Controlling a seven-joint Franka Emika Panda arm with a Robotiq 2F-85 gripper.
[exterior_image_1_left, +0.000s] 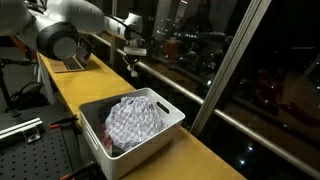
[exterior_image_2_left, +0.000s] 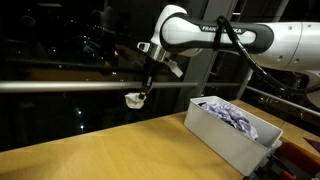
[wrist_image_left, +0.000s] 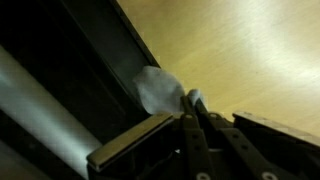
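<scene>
Small white wad (exterior_image_2_left: 132, 98), soft and crumpled. It hangs at the tip of the gripper (exterior_image_2_left: 143, 93), above the far edge of the wooden table (exterior_image_2_left: 110, 145). What it is made of cannot be told.

Fingers: closed together, pinching the wad by one edge. In the wrist view most of the wad (wrist_image_left: 158, 90) bulges out to one side of the fingertips (wrist_image_left: 193, 100). It sits right over the line where the table meets the dark window frame. Its underside does not touch the wood.

Just behind the wad: a horizontal metal rail (exterior_image_2_left: 60, 86) runs along the window, level with the gripper and close to it. Behind the rail is the dark window glass (exterior_image_1_left: 250, 70), full of reflections. A slanted window post (exterior_image_1_left: 235, 60) stands to one side of the gripper.

Arm (exterior_image_2_left: 230, 35): white, reaches across above the table and bends down to the gripper.

Well apart from the wad, on the same table: a white plastic bin (exterior_image_1_left: 165, 125), upright and open at the top. A checked cloth (exterior_image_1_left: 135, 118) is bundled inside and rises slightly above the rim. The bin is not touching the gripper or the wad.

Beyond the table's other long edge, lower down: a perforated metal board (exterior_image_1_left: 25, 150).
</scene>
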